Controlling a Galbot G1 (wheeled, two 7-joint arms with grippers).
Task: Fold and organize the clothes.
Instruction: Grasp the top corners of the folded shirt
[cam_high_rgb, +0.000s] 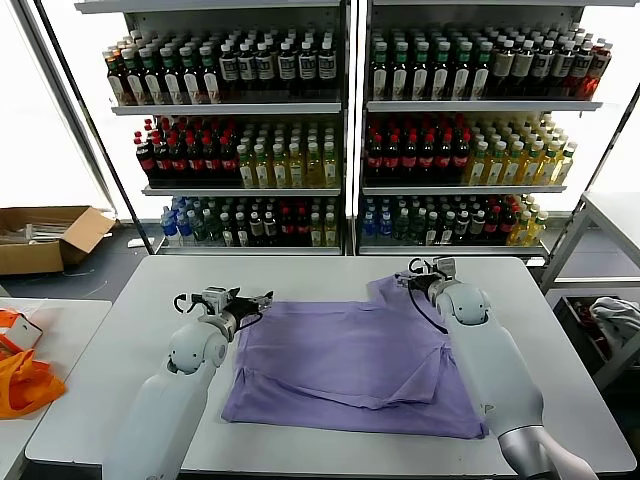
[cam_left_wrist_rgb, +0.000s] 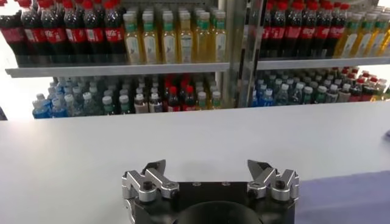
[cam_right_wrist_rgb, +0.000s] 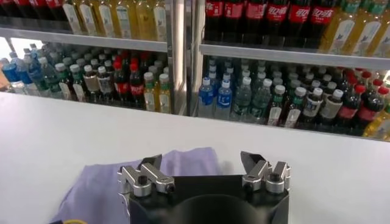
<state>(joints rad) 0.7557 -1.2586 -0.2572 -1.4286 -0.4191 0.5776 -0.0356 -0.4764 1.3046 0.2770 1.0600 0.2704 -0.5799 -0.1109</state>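
shirt: lavender T-shirt (cam_high_rgb: 350, 365) lay flat on the table (cam_high_rgb: 120, 340), spread across the middle toward the near edge; one sleeve tip (cam_high_rgb: 388, 290) reached up toward the far edge.
fold state: right side was flapped over with diagonal creases near the near-right corner of the cloth; print wasn't visible, so it was face down or folded in.
my left gripper (cam_high_rgb: 262, 299): was released, jaws wide, holding nothing; sat at the shirt's far-left corner, just above the table. Left wrist view (cam_left_wrist_rgb: 210, 173) showed bare table between the fingers, cloth only at the edge.
my right gripper (cam_high_rgb: 412, 272): was released too, empty; was over the far sleeve. Right wrist view (cam_right_wrist_rgb: 201, 165) showed purple cloth just beyond the jaws.
progress: early, I'd judge. One rough side fold at most, edges uneven.
left to do: remaining side and sleeve folds, lengthwise fold, then tidy placement.
risk: thin fabric could bunch on pickup.
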